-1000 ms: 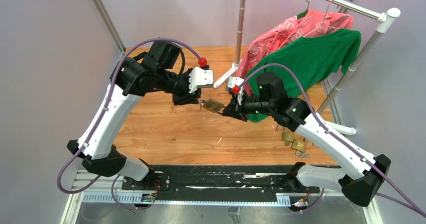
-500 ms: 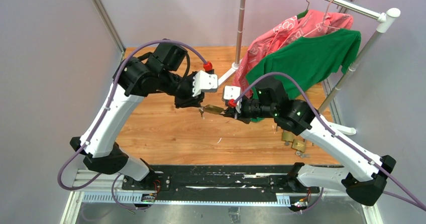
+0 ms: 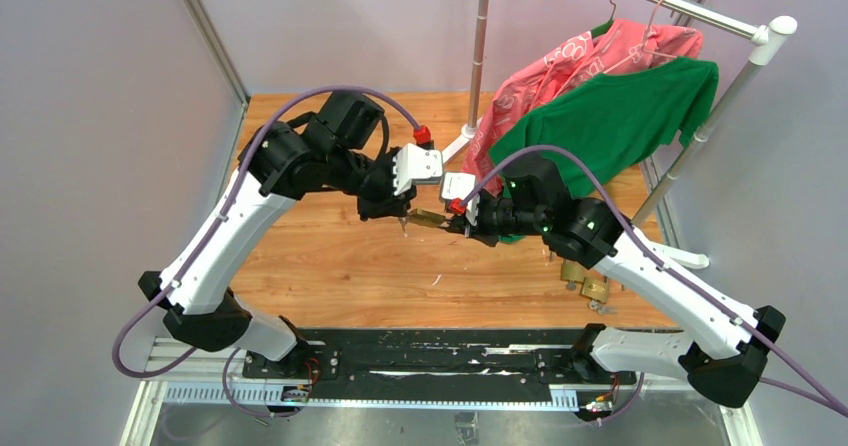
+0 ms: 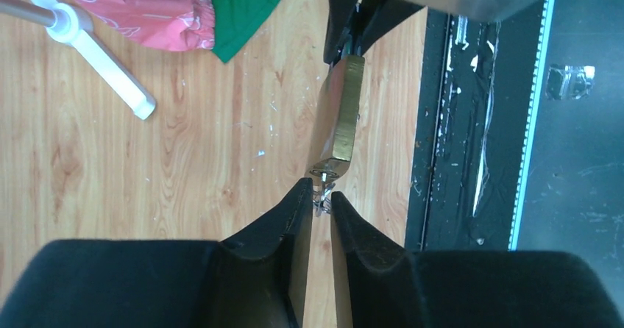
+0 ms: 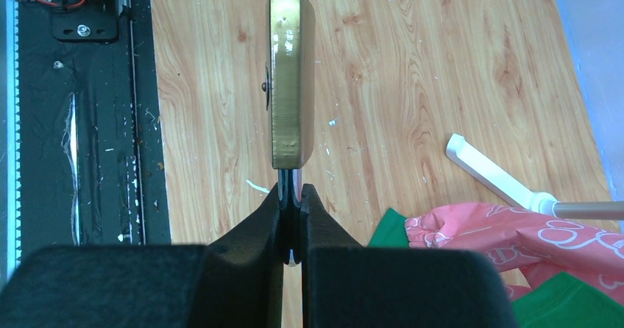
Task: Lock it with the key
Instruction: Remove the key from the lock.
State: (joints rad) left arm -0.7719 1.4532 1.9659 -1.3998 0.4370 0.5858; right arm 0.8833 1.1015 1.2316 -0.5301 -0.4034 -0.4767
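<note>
My arms (image 3: 215, 236) meet midair: right fingers (image 5: 257, 229) clamp one padlock (image 5: 291, 85), left fingers (image 4: 291, 221) stand part open around one key (image 4: 321, 198). Two padlocks (image 3: 573, 270) lie aside.

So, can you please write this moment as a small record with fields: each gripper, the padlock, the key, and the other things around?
left gripper: part open around the key
right gripper: shut on the padlock, at the end opposite the key
padlock: brass, held in the air between both grippers, above the table
key: at the keyhole end; how deep it sits cannot be told
spare padlocks: lying on the table beside the right arm
clothes: green shirt and pink garment, hanging on the rack
</note>
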